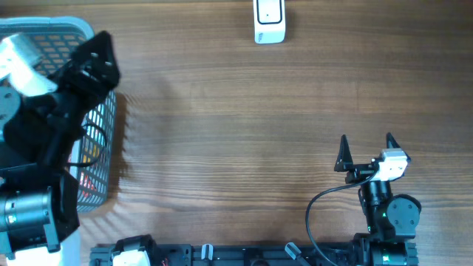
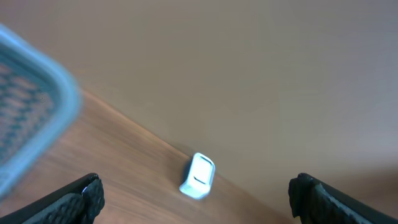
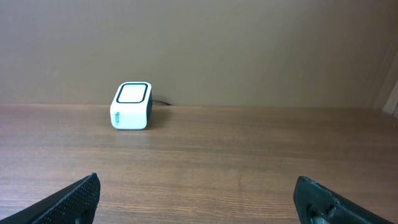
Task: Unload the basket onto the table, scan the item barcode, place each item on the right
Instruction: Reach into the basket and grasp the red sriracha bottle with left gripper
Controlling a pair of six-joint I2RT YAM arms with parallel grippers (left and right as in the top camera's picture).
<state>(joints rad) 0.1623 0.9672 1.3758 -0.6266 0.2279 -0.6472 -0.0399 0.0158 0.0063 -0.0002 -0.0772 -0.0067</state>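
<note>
Overhead: scanner on desk, well ahead of right fingers.
Right fingers: spread, empty.
Left fingers: spread, empty, basket beside.

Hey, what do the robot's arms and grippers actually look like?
Both arms are black with rounded joint housings. The right arm has a white block behind the right gripper, a small green light on one joint and a black cable looping beside it. The left arm carries a pale grey block. The fingers are black, textured and taper to points.
</note>
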